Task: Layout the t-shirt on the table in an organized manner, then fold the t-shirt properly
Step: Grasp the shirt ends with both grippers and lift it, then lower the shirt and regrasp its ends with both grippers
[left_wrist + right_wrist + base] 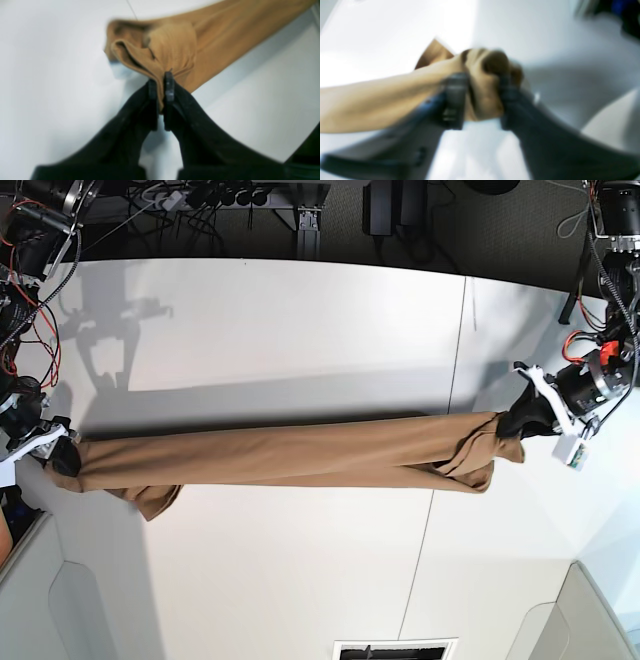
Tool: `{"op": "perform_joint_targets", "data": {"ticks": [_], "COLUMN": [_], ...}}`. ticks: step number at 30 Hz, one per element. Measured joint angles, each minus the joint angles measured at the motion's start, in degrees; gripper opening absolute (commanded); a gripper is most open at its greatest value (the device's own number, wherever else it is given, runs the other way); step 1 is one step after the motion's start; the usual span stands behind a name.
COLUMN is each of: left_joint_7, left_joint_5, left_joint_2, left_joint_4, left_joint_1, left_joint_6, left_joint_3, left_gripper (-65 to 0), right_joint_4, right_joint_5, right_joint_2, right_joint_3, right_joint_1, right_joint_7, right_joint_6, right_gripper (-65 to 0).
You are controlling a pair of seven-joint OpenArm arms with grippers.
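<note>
The tan t-shirt is stretched into a long bunched band across the white table, reaching from one arm to the other. My left gripper is shut on a pinch of its fabric; in the base view this gripper is at the band's right end. My right gripper has a thick wad of the shirt pressed between its fingers, though this view is blurred. In the base view it holds the left end. A small flap hangs below the band near that end.
A thin dark seam crosses the table right of centre. Cables and dark equipment lie beyond the far edge. A dark vent sits at the near edge, with pale raised panels at the lower corners.
</note>
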Motion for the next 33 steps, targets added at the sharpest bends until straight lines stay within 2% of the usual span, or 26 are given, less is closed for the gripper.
{"op": "perform_joint_targets", "data": {"ticks": [4, 6, 10, 12, 14, 17, 19, 23, 27, 33], "left_joint_7": [-0.44, -0.33, 1.53, 2.64, 4.13, 5.46, 4.48, -2.27, -4.17, -4.61], "left_joint_5": [-0.24, -0.22, -0.39, -3.67, -7.65, -7.23, -5.16, -1.29, -0.22, -0.55], "left_joint_2": [0.46, 0.52, 0.50, 0.48, 0.44, 0.35, 0.50, 0.46, 1.99, 4.85], "left_joint_4": [-4.11, -4.50, -4.55, -4.39, -4.26, -4.26, -4.26, -5.46, -9.44, -13.51], "left_joint_1": [-0.42, 1.62, 3.69, 3.37, 3.23, 3.37, 3.37, 3.23, 2.89, 0.00], "left_joint_6": [0.00, -0.02, 0.00, 0.02, 0.02, 0.04, 0.04, 0.04, 0.17, 0.20], "left_joint_3": [5.01, 5.29, 2.10, -0.76, -3.61, -5.31, -5.31, -4.42, -4.15, -4.07], "left_gripper": [-41.0, -36.4, -36.4, -36.4, -36.4, -36.4, -35.9, -28.5, -28.5, -28.5], "right_joint_4": [1.01, 2.58, 4.22, 4.31, 4.55, 4.63, 4.61, 4.26, 1.18, -6.27], "right_joint_5": [3.34, 6.19, 5.77, 5.99, 6.21, 4.68, 2.71, 1.81, -0.94, 0.07], "right_joint_2": [-0.07, -0.13, -2.27, -3.04, -2.99, -2.75, -2.60, -3.43, -4.46, -4.70], "right_joint_3": [-0.02, 0.15, 0.26, 0.15, 0.07, 0.22, 0.39, 0.35, 0.26, 0.37], "right_joint_1": [-1.90, -5.49, -13.14, -15.72, -18.27, -21.27, -21.27, -17.81, -13.49, -9.75], "right_joint_7": [-1.27, -2.69, -3.78, -3.37, -0.46, 4.61, 6.71, 6.95, 7.23, 8.48], "right_joint_6": [-0.04, -0.04, 0.61, 0.59, 0.70, 1.03, 0.74, 0.17, 0.02, -0.44], "right_gripper": [-32.3, -32.3, -32.3, -32.3, -32.3, -32.3, -32.3, -32.3, -32.2, -32.2]}}
